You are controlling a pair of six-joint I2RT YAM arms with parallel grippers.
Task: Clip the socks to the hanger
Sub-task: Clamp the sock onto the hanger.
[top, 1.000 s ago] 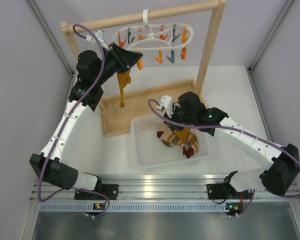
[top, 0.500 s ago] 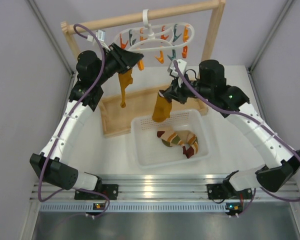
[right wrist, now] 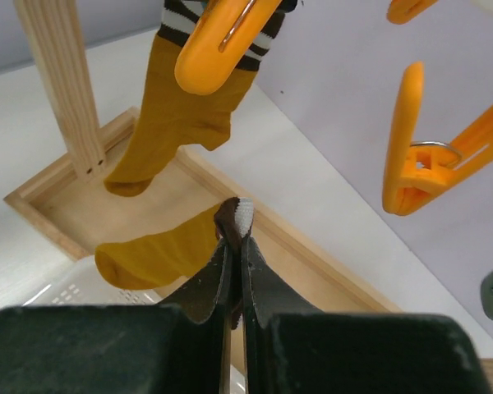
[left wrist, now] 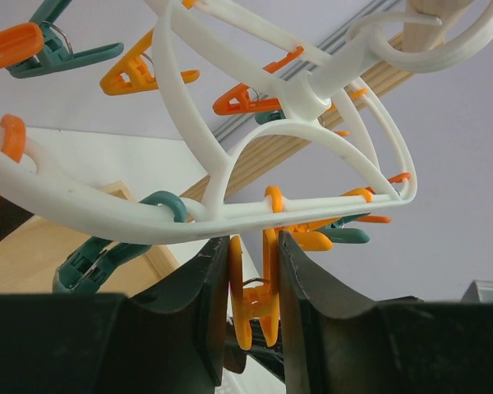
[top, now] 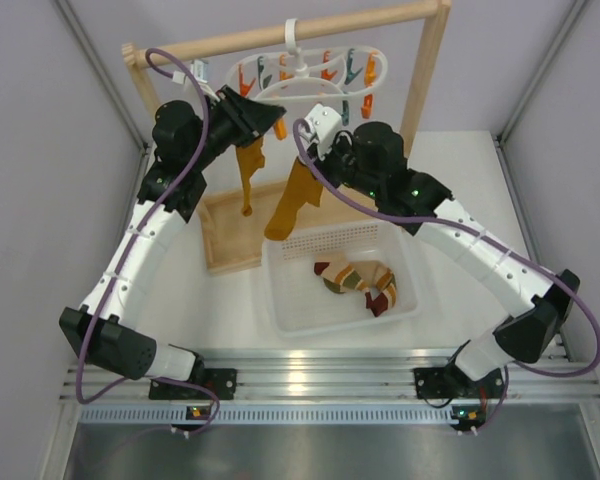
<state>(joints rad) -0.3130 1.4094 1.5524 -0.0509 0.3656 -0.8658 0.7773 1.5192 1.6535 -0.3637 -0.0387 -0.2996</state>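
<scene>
Plainly the right gripper (right wrist: pixel 236 236) is clenched on a mustard sock (right wrist: pixel 152 254), nipping it at the very edge of its striped cuff (right wrist: pixel 235 212) — the rest dangles limp over the wooden base (top: pixel 225 240), just below and near of the hanger (left wrist: pixel 82 209). Fabric this soft and light should sag and swing rather than keep a shape, so the cuff is the place to take it: it looks the firmest band, and some of it needs to stand proud of the fingertips for a peg to bite. Just to the left, the left gripper (left wrist: pixel 253 250) squeezes an orange peg (left wrist: pixel 251 308) on the hanger's rim. A clipped sock (right wrist: pixel 181 115) already hangs by its cuff nearby. Striped socks (top: pixel 365 280) lie in the white basket (top: pixel 280 290) — nearer, to the right.
</scene>
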